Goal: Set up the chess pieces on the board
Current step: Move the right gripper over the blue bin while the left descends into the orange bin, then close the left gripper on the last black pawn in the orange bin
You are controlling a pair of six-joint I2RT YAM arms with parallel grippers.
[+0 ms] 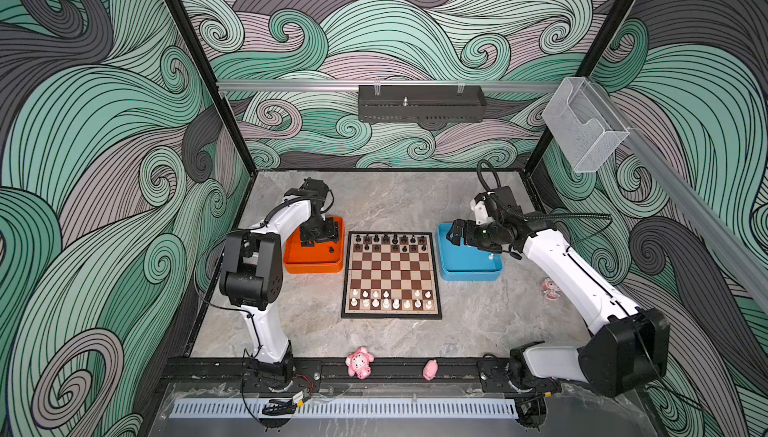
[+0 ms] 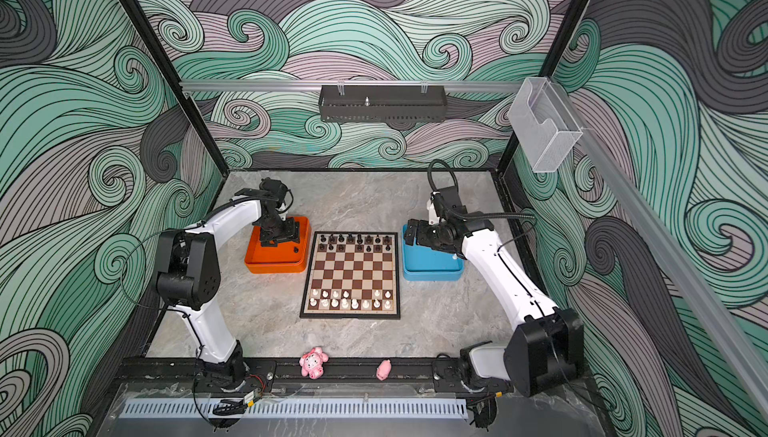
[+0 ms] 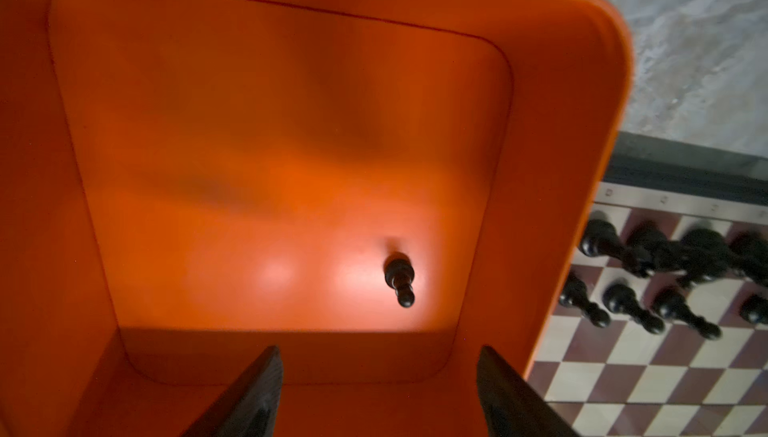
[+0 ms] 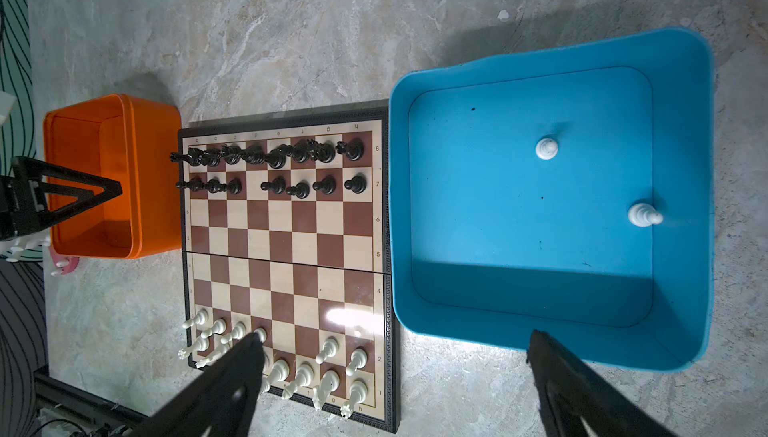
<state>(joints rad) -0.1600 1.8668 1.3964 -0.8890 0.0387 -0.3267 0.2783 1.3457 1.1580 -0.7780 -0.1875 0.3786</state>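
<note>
The left gripper [image 3: 379, 351] hangs over the orange tray [image 3: 615, 60], its jaws parted with nothing between them. On the tray floor a single glossy black pawn [image 3: 400, 279] stands upright on its round base, head up, near the wall that faces the board [image 1: 390, 273]. The board lies flat between the two trays, just beside each, its brown and cream checks square to them. The black chess pieces [image 1: 390, 241] fill the two far rows, all upright, with one square bare in the pawn row. The white chess pieces [image 1: 388, 300] stand in the two near rows, where two pawn squares are bare. In the blue tray [image 4: 685, 123] two small white pawns [image 4: 546, 149] stand upright, apart from each other. The right gripper [image 4: 395, 336] hovers where the board meets that tray, jaws spread wide and empty
</note>
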